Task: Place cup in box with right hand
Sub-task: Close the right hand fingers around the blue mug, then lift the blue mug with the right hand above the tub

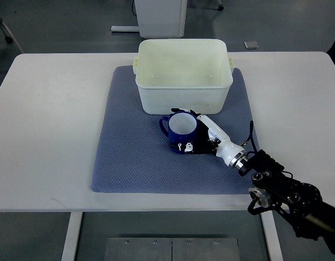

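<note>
Blue ceramic cup (181, 132) with white interior sits upright on the grey-blue textured mat (129, 157), frame centre, just below the cream plastic box (183, 95). Right hand (202, 136) has its fingers wrapped around the cup.

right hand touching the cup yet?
Touching. Top view: the right hand is wrapped around the blue cup, fingers on its side, with no gap visible, on the mat beside the box.

The right arm (286, 190) reaches in from the lower right corner, its black forearm angled up and leftward. A white wrist (229, 149) leads to the right hand (202, 136), whose fingers curl around a cup (181, 130), gripping it.
</note>
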You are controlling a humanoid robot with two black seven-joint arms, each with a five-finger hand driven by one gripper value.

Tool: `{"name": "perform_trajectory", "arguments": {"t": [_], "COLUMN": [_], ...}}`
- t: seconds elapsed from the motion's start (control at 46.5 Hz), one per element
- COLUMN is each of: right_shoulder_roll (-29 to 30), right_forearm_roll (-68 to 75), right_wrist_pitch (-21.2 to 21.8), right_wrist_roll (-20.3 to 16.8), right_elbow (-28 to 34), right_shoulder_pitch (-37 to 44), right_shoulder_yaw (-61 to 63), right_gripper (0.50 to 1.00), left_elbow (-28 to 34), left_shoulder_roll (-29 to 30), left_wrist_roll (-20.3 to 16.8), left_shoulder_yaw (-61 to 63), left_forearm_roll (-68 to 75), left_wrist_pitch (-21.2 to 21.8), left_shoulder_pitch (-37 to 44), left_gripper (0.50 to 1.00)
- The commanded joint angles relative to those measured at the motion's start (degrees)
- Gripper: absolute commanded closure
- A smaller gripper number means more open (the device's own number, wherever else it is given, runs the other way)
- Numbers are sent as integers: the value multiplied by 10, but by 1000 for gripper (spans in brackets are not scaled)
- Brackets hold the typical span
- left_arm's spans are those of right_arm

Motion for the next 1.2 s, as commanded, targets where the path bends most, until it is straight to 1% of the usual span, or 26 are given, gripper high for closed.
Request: {"name": "perform_trajectory", "arguments": {"t": [0.0, 0.172, 0.322, 0.408, 0.645, 0.731, 0.817, 1.01, 1.182], "right_shoulder_roll": [-1, -2, -6, -21, -85, -107, -130, -185, -223], "right_forearm_roll": [0, 0, 1, 1, 1, 1, 1, 2, 6], "right_wrist_pitch": [0, 1, 0, 1, -1, -19, -25, -31, -30], "right_wrist_roll": [-1, -6, 6, 10, 8, 3, 1, -31, -67], "right_elbow": [0, -1, 6, 18, 84, 118, 149, 213, 247], "right_shoulder_pitch": [2, 4, 7, 9, 12, 13, 14, 28, 59], "right_shoulder_yaw": [-14, -23, -24, -24, -20, -20, -20, -5, 22], "right_gripper": [1000, 1000, 1000, 1000, 1000, 1000, 1000, 1000, 1000], "left_elbow": [0, 0, 0, 0, 0, 0, 0, 0, 0], "left_shoulder_roll": [0, 0, 0, 0, 0, 0, 0, 0, 0], "left_wrist_roll": [0, 0, 0, 0, 0, 0, 0, 0, 0], "left_shoulder_yaw": [0, 0, 0, 0, 0, 0, 0, 0, 0], "left_forearm_roll": [0, 0, 0, 0, 0, 0, 0, 0, 0], "left_wrist_pitch": [0, 0, 0, 0, 0, 0, 0, 0, 0], "left_shoulder_pitch": [0, 0, 0, 0, 0, 0, 0, 0, 0], "left_gripper": [500, 500, 500, 500, 500, 500, 500, 500, 500]}}
